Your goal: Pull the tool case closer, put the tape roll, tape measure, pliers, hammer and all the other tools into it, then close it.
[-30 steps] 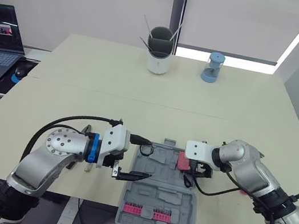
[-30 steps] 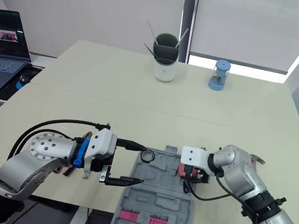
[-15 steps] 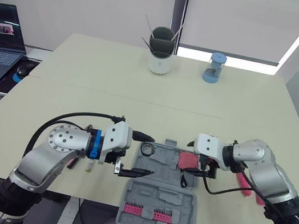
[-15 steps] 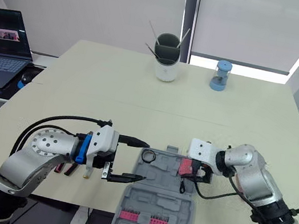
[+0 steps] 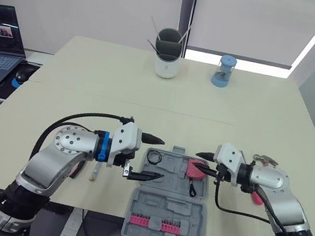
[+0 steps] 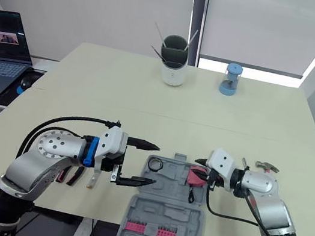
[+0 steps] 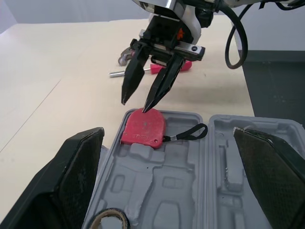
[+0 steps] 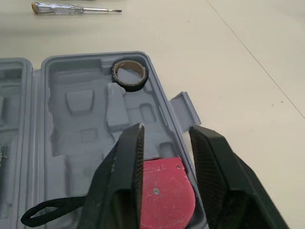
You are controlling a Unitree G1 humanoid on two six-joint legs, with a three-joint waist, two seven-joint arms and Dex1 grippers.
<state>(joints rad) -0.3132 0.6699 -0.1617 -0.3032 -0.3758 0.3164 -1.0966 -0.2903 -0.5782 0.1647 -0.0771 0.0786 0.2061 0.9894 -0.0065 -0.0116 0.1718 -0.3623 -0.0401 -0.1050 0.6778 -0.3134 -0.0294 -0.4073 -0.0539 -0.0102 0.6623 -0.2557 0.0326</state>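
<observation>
From the head camera we see the grey moulded-plastic tool case (image 5: 169, 209) lying open at the lower centre of the frame, on the near edge of the cream table (image 5: 148, 101). The black tape roll (image 5: 154, 156) sits in the case's upper left corner and the red tape measure (image 5: 195, 170) in its upper right. A row of pink bits (image 5: 154, 222) lines the lower half. The left gripper (image 5: 162, 158) hangs over the case's left edge with its fingers spread wide, holding nothing. The right gripper (image 5: 198, 162) points at the tape measure from the right, its fingers slightly parted and closing. The red-gripped hammer (image 5: 265, 159) lies on the table at the right, behind the right arm. At lower left, beside the left arm, lie a clear-handled screwdriver (image 5: 95, 172) and dark-handled pliers (image 6: 73, 178), partly hidden.

In the left wrist view, the left gripper's black fingers (image 7: 71, 181) stand wide apart over the case. Beyond them the right gripper's tips hover just over the tape measure; we cannot tell whether one touches it. The black wrist strap (image 7: 187, 134) trails across the tray.

In the right wrist view, the tape measure rests in its recess between the right gripper's parted fingers (image 8: 125, 181), unclamped. The tape roll sits in the case's corner recess and the screwdriver lies on the table past the case.
</observation>
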